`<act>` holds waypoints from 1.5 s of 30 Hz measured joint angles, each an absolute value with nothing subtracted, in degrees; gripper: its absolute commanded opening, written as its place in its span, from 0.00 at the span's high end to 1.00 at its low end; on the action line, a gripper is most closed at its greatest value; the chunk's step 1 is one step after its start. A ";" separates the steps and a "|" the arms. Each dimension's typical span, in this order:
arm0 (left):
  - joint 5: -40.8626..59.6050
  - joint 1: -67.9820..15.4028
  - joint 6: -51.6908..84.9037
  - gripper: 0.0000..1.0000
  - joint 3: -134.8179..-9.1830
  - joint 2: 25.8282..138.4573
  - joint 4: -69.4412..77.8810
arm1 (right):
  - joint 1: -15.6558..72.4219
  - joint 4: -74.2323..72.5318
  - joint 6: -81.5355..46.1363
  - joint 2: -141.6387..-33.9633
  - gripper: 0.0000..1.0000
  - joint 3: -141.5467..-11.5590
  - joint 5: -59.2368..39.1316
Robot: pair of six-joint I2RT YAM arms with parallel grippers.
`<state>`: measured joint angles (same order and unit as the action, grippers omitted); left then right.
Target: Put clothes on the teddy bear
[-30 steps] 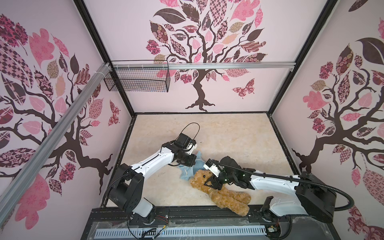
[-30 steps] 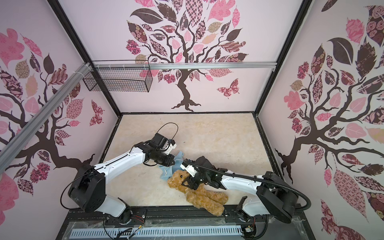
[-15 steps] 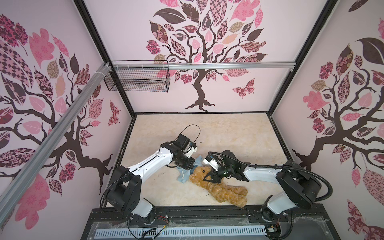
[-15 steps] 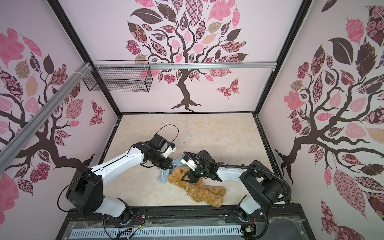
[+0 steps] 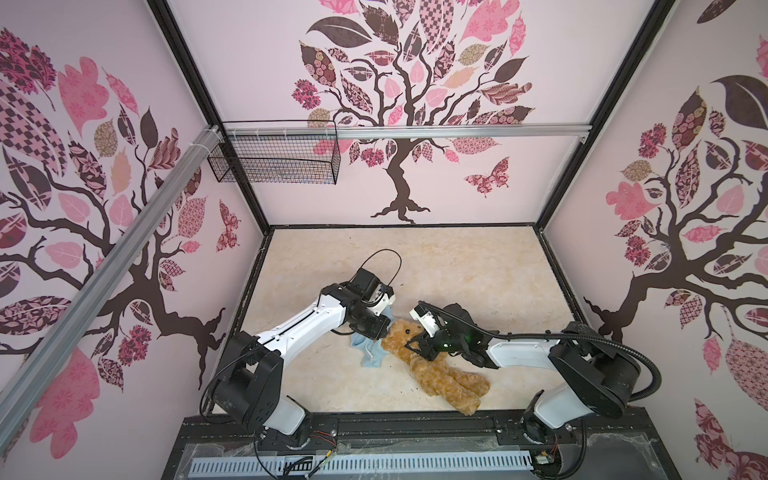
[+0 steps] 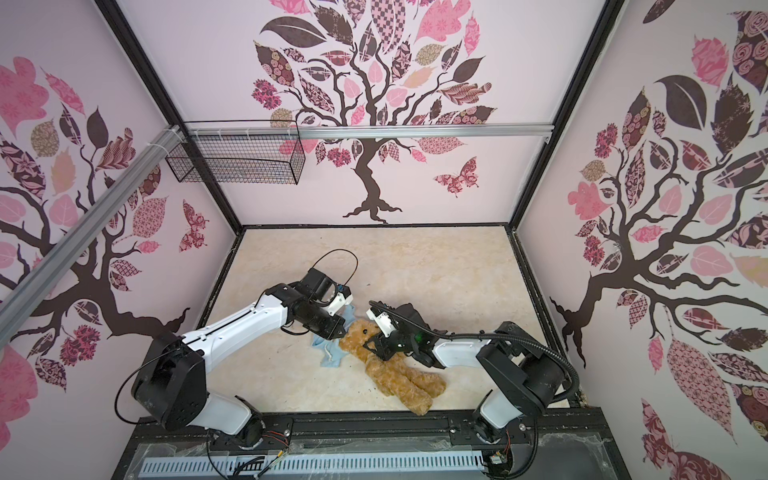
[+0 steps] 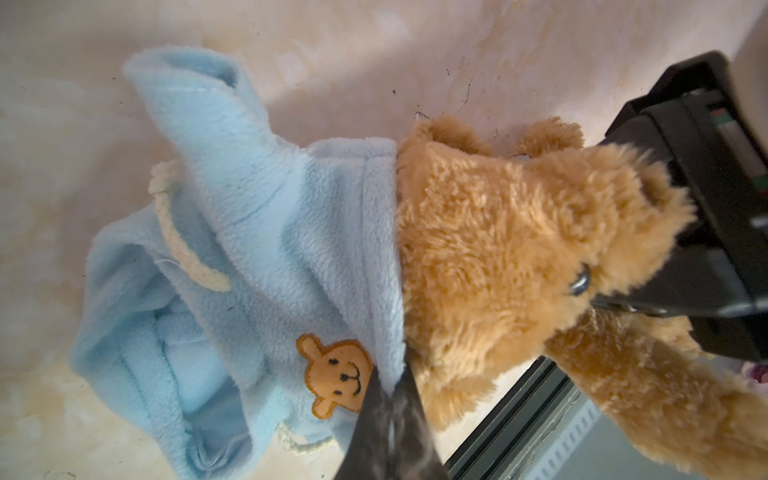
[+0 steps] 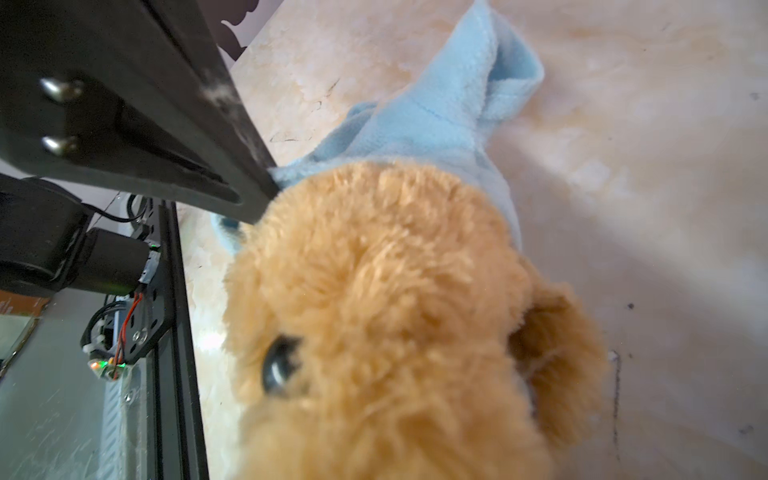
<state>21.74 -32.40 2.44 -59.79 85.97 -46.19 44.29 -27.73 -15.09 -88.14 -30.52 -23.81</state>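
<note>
My left gripper (image 7: 391,376) pinches the shirt (image 7: 257,249) hem just beside the bear (image 7: 519,249), at its head. My right gripper (image 5: 415,340) sits at its face; I cannot tell its grip.

teddy bear (image 8: 395,311) head close, light blue shirt (image 8: 449,112) apparently touching.

Muzzle of teddy bear (image 8: 395,291) blurred, cropped (right wrist view), right pincer (image 5: 415,338) tips hidden in fur

Light: bright, even; soft shadows on the floor (image 5: 457,266).
Top views: sharp; edges bowed.
Right wrist: teddy bear (image 8: 395,291) blurred, perhaps too close.
</note>
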 measured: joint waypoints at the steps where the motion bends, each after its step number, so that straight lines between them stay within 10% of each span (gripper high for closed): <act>1: 21.80 -32.40 2.42 1.00 -59.79 85.97 -46.19 | 44.47 -27.62 -15.49 -88.14 0.74 -30.52 -22.59; 12: 25.47 -32.40 3.75 1.00 -62.26 86.11 -45.60 | 48.69 -22.55 -16.88 -88.12 0.73 -32.73 -12.64; 45: 34.85 -35.31 19.75 1.00 -61.95 86.32 -29.82 | 48.03 -43.59 -13.78 -90.39 0.71 -27.44 -29.85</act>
